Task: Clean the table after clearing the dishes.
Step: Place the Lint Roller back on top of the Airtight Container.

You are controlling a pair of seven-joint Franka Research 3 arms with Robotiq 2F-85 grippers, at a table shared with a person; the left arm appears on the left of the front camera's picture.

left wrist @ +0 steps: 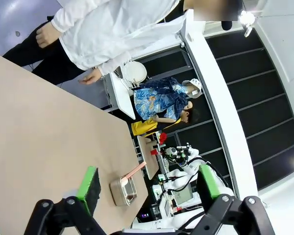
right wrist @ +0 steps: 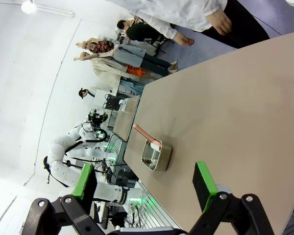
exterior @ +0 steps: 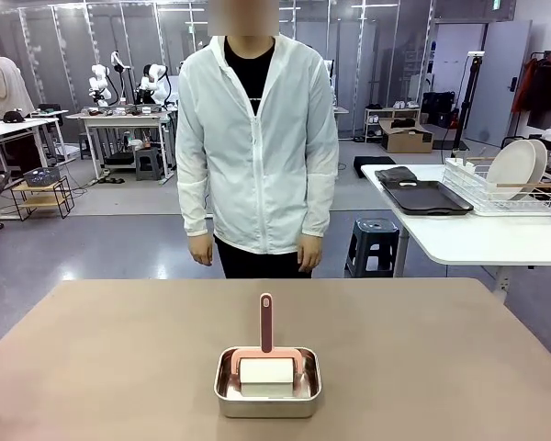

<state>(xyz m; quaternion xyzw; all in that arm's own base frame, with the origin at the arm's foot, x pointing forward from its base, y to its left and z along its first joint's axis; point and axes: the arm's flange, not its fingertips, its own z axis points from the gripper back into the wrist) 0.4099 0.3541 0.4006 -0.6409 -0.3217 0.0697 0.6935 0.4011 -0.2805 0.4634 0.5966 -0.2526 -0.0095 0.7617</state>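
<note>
The brown table (exterior: 119, 349) is bare apart from a small steel pan (exterior: 267, 383) near its front middle. In the pan rests a pink-handled cleaning tool (exterior: 266, 323) with a white head, its handle pointing toward the person. Round white dishes (exterior: 516, 168) stand on edge in a wire rack on the white side table at the right, beside dark trays (exterior: 429, 197). My left gripper (left wrist: 148, 183) is open and holds nothing, above the table (left wrist: 34, 127), with the pan (left wrist: 123, 190) farther off. My right gripper (right wrist: 143, 180) is also open and holds nothing, above the table (right wrist: 245, 98) and well short of the pan (right wrist: 156, 155).
A person in a white jacket (exterior: 257, 138) stands at the table's far edge with both hands hanging down. A grey stool (exterior: 374, 243) and the white side table (exterior: 477, 234) stand behind the table on the right. More tables and equipment stand at the back.
</note>
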